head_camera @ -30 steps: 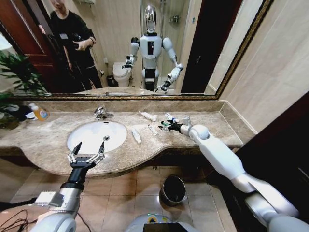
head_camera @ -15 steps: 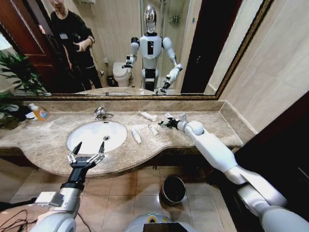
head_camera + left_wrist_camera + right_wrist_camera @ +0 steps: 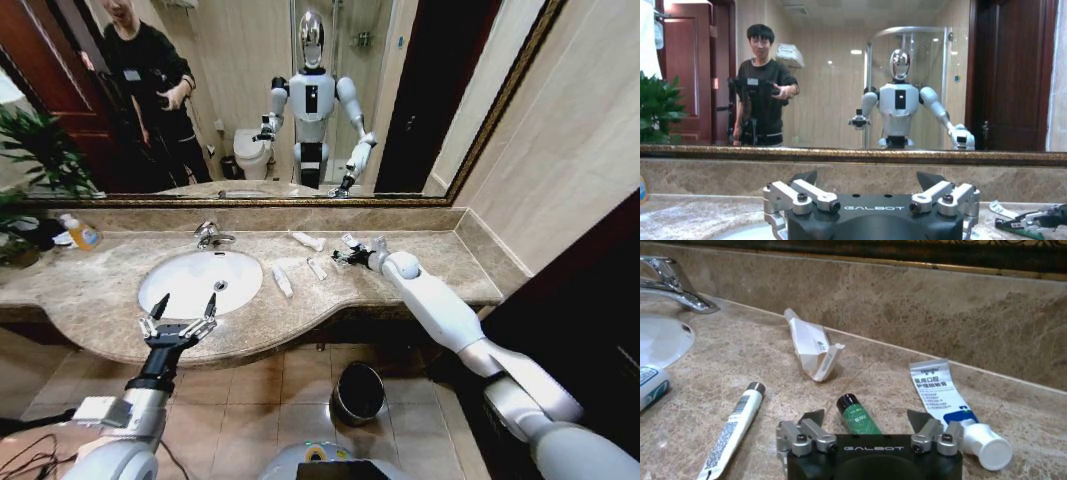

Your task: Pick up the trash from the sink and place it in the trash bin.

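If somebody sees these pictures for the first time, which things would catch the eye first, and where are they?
Probably the right claw, stretched over the marble counter right of the sink, open around a thin green tube. Beside it lie a white-and-blue tube and a white sachet. The left claw hangs open over the sink's front rim, and the trash bin stands on the floor below.

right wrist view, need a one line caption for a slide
Open right gripper poised over a thin green tube on the marble counter, a white-and-blue tube beside it.

Tubes point(image 3: 283, 281) lie on the counter point(image 3: 100, 285) right of the sink point(image 3: 200, 281).
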